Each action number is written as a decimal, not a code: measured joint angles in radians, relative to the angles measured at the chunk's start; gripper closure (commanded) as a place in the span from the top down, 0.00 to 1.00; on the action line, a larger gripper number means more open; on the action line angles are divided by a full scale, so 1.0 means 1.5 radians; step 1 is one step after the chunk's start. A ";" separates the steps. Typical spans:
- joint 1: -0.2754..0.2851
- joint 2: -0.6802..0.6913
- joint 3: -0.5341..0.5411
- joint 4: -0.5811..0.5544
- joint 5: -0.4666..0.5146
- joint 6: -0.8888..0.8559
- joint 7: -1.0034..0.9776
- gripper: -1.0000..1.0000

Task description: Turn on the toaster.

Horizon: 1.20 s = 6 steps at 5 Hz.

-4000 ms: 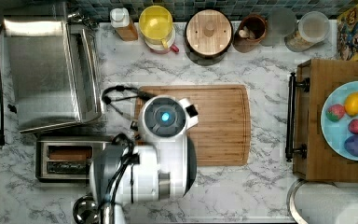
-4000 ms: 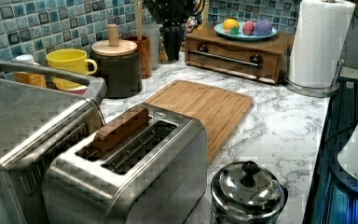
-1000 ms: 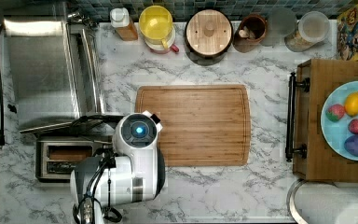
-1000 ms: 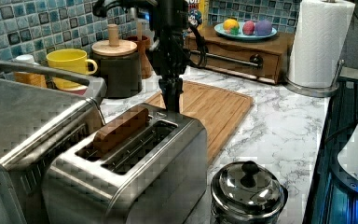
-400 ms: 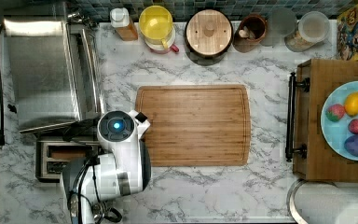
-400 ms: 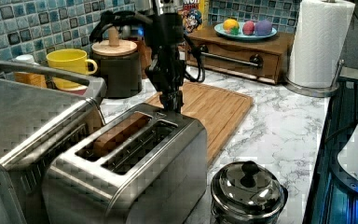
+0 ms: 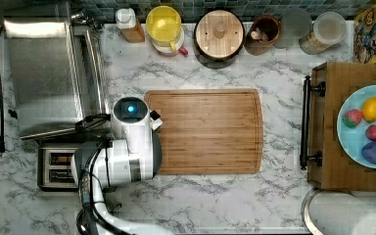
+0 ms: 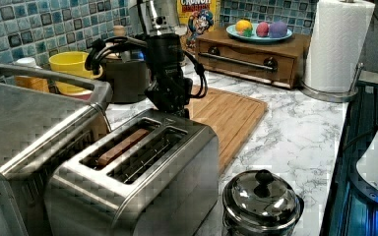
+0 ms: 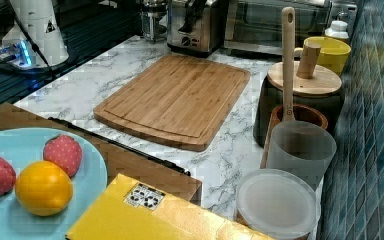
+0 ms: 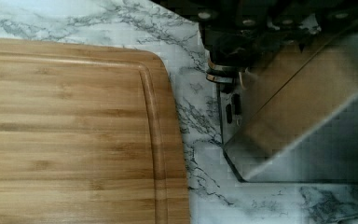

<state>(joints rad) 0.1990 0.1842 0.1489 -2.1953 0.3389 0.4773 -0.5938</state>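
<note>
My gripper [image 8: 173,105] had dropped onto the toaster [image 8: 142,182] end, centre-left; jaws unreadable, bread sunk, lever seemingly nearly down.

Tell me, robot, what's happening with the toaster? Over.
Gripper down at the toaster's end by the cutting board. Bread sunk low in one slot. Nothing in the way.
</note>
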 measured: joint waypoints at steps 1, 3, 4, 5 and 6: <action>-0.007 0.025 -0.002 0.030 0.004 -0.035 0.016 0.00; -0.003 0.029 -0.009 0.035 0.009 -0.042 0.022 0.00; -0.001 0.029 -0.010 0.035 0.006 -0.042 0.022 0.00; -0.002 0.029 -0.009 0.035 0.006 -0.040 0.022 0.00; -0.001 0.028 -0.011 0.035 0.006 -0.040 0.023 0.00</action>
<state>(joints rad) 0.1973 0.2263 0.1331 -2.1426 0.3477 0.4170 -0.5591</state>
